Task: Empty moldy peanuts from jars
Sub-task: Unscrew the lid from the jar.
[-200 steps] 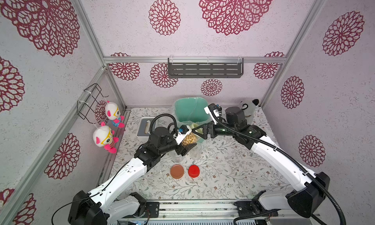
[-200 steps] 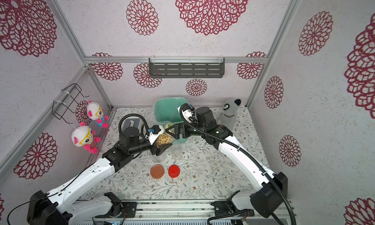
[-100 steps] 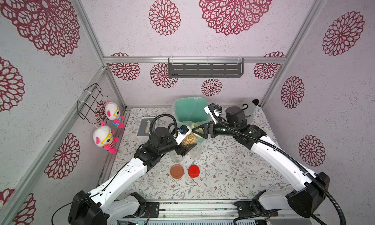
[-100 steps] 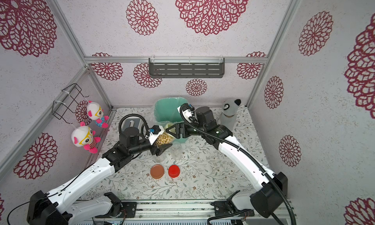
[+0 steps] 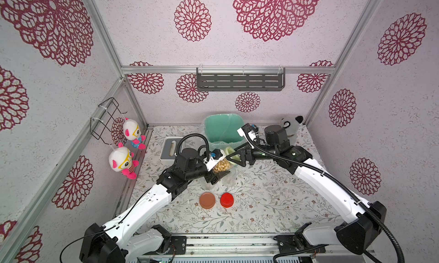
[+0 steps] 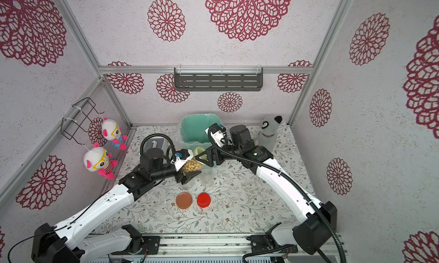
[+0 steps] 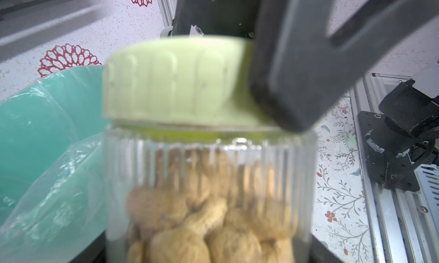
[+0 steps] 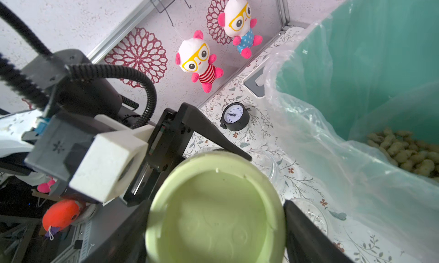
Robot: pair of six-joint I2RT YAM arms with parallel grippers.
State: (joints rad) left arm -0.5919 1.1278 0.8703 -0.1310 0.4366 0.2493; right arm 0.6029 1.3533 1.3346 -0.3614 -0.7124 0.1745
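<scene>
My left gripper (image 5: pixel 217 172) is shut on a clear ribbed jar (image 5: pixel 222 165) of moldy peanuts (image 7: pixel 202 214) and holds it tilted above the table, in front of the mint-green bin (image 5: pixel 213 121). A pale green lid (image 8: pixel 216 214) sits on the jar's mouth. My right gripper (image 8: pixel 216 226) is shut on that lid, with one finger (image 8: pixel 306 238) against each side. Two empty clear jars (image 5: pixel 207 182) (image 5: pixel 229 178) stand under the held one. A brown lid (image 5: pixel 207 200) and a red lid (image 5: pixel 226 199) lie nearer the front. More peanuts (image 8: pixel 403 150) lie inside the bin's plastic liner.
A panda plush (image 5: pixel 289 126) stands at the back right. A grey and white tray (image 5: pixel 169 147) lies at the back left, with a small black clock (image 8: pixel 235 117) near it. Two plush dolls (image 5: pixel 122 159) hang on the left wall.
The right gripper's jaws have closed in a little onto the pale green lid. Both arms and the jar have stayed almost where they were.
</scene>
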